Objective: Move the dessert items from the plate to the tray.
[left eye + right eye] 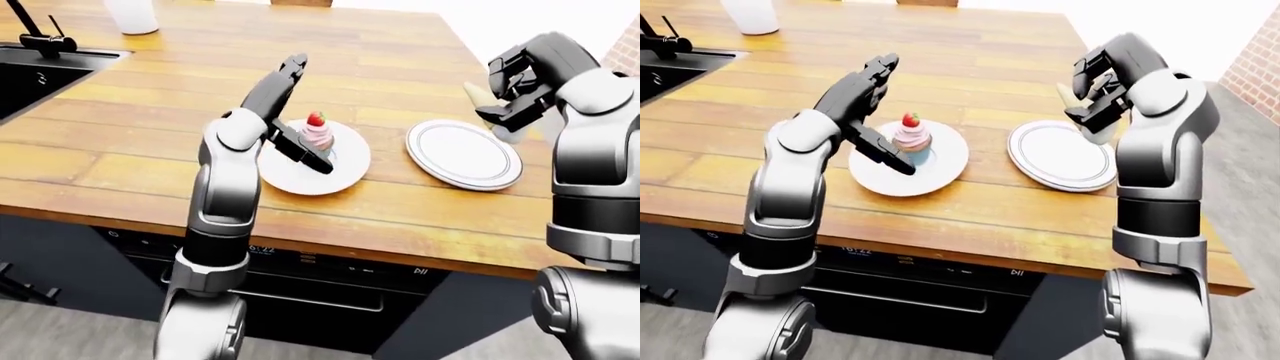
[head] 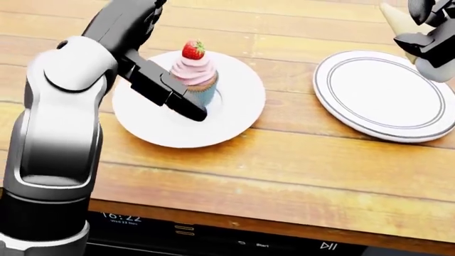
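On the wooden counter [image 1: 120,161], plate [image 2: 245,106] beside tray [image 2: 388,96].

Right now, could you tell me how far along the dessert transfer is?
The right hand holds a pale item over the tray, but the cupcake sits on its plate and the tray is bare. The left hand is open beside the cupcake, not gripping. Grasping, carrying and placing the cupcake remain.

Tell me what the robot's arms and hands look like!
Both arms are smooth, rounded shells in shiny silver-grey, with white caps at the bends and dark bands at the joints. The left hand and the right hand are matt black and blocky, each with thick, stubby black fingers. I see no loose cables, stickers or writing on them.
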`<state>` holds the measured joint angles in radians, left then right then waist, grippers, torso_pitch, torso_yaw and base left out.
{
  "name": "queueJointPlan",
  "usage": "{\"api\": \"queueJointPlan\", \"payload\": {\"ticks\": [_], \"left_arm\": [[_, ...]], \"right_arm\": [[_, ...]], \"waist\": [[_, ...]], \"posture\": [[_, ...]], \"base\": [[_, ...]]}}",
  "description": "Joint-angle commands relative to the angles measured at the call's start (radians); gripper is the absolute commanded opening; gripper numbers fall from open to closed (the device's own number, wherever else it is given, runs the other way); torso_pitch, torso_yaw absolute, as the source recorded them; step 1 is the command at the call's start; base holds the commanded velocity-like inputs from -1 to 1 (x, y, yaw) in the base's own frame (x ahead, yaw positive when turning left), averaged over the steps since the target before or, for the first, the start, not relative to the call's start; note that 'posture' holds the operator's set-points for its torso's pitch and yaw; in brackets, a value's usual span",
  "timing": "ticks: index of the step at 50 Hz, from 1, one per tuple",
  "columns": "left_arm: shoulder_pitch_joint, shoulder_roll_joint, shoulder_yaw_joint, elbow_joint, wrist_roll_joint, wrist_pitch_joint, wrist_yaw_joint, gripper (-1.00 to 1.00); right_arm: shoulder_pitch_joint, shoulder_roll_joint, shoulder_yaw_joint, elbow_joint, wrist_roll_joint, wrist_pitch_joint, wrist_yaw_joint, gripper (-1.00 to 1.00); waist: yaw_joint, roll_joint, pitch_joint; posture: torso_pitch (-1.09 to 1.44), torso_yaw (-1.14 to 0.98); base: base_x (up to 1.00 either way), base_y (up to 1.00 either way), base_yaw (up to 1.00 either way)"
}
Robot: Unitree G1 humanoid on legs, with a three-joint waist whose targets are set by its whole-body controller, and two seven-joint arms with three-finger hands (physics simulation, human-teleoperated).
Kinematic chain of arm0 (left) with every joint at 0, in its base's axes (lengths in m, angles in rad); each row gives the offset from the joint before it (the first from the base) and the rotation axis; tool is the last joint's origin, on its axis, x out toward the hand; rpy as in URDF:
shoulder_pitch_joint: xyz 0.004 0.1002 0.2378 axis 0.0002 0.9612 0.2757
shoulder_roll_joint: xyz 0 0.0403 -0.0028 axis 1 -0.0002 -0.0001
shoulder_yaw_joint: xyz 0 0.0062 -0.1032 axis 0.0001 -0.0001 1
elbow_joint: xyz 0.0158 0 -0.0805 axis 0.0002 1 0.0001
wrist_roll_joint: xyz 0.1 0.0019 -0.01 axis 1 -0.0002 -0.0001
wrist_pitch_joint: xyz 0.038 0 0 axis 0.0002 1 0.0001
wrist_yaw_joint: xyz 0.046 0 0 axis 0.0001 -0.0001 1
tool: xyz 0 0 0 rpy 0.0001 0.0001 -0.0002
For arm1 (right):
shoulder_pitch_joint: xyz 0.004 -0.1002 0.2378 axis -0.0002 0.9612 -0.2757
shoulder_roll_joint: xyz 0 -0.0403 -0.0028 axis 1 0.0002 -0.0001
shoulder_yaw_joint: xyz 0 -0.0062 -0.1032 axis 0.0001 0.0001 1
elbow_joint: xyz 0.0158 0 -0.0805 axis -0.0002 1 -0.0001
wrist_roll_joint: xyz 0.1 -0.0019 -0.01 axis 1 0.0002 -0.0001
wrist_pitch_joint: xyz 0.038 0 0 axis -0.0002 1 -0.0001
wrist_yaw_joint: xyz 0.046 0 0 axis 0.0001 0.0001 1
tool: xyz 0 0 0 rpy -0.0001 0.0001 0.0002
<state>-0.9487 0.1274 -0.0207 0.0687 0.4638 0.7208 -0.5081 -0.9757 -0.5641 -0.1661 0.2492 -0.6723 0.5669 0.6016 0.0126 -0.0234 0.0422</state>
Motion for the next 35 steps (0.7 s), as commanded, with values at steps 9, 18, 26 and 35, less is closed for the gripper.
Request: {"api": "queueJointPlan", "payload": {"ticks": [9, 18, 26, 35], "left_arm": [[-0.014, -0.017, 0.010, 0.056, 0.017, -0.108, 0.033, 0.91], [-0.013, -0.034, 0.005, 0.155, 0.028, -0.180, 0.095, 0.80], [-0.035, -0.039, 0.011, 0.258, 0.018, -0.239, 0.145, 0.74], [-0.053, -0.040, 0.012, 0.382, 0.010, -0.316, 0.201, 0.65]], "right_arm": [[-0.024, -0.019, -0.016, -0.038, 0.000, -0.015, -0.023, -1.00], [-0.010, -0.015, -0.019, -0.030, 0.012, -0.026, -0.041, -1.00], [-0.006, -0.018, -0.021, -0.029, 0.017, -0.028, -0.043, -1.00], [0.001, -0.018, -0.021, -0.037, 0.019, -0.024, -0.042, -1.00]], "waist": [[0.003, -0.009, -0.032], [0.006, -0.014, -0.033], [0.007, -0.017, -0.035], [0.006, -0.017, -0.038]], "posture": [[0.00, 0.00], [0.00, 0.00], [0.00, 0.00], [0.00, 0.00]], "base": [[0.00, 0.00, 0.00], [0.00, 0.00, 0.00], [0.00, 0.00, 0.00], [0.00, 0.00, 0.00]]}}
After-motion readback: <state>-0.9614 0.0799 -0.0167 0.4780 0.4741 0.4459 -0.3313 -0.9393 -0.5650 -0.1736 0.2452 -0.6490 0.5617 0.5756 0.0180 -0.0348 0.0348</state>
